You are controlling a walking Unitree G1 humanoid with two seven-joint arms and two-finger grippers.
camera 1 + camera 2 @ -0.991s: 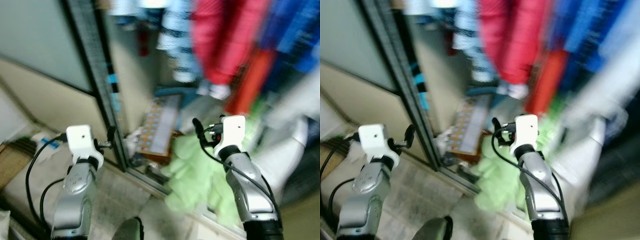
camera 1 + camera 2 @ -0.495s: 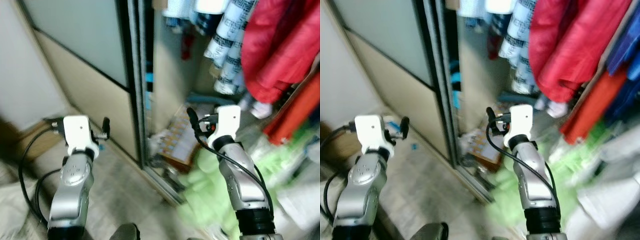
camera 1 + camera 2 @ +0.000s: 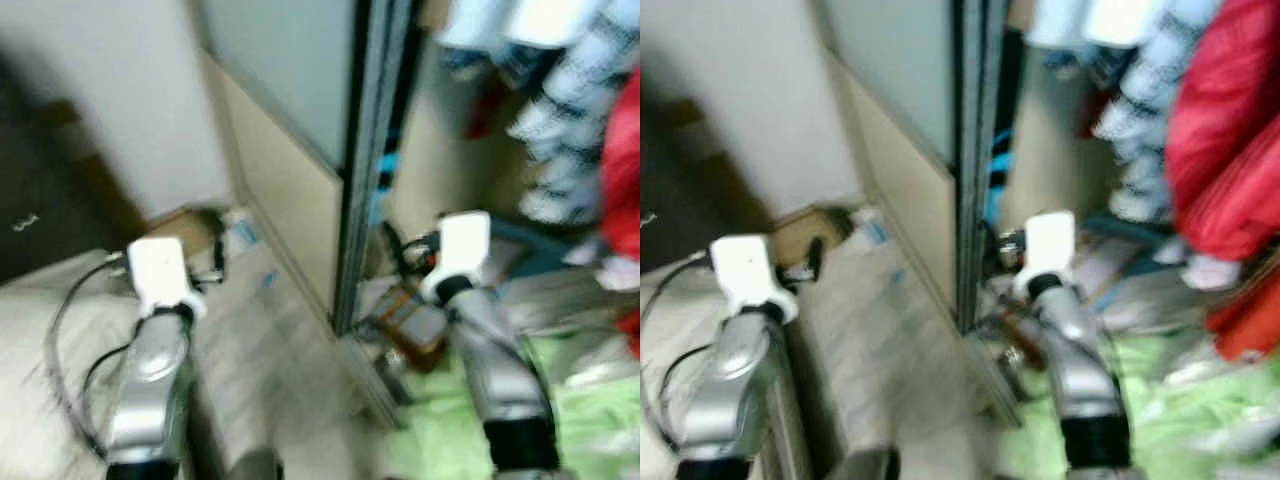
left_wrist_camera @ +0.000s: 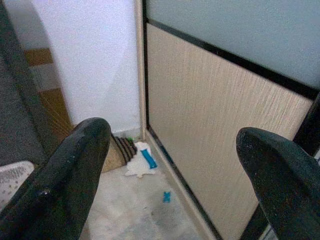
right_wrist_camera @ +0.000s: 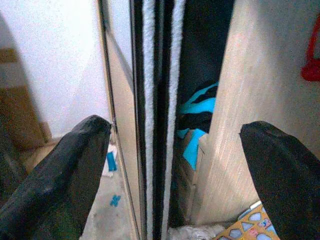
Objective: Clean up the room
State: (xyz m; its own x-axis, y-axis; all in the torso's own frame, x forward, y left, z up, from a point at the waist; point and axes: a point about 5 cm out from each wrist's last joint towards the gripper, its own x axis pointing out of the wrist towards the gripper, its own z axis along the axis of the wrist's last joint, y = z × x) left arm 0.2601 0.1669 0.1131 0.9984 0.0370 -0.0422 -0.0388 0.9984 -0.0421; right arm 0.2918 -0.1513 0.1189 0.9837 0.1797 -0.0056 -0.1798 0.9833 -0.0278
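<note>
Tall sliding wardrobe door with frosted glass over beige wood panel (image 3: pixel 300 190), head views blurred. Crumpled light-green cloth (image 3: pixel 590 400) on closet floor. Left gripper (image 4: pixel 170 165) and right gripper (image 5: pixel 170 165) both spread, empty (wrist views sharp). White-and-blue scrap (image 4: pixel 141 161) by the wall corner.

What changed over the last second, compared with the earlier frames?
The head camera swung left, bringing the sliding door and white wall into view. Both pincers, left and right, stay raised, open and empty. The green cloth remains on the floor.
</note>
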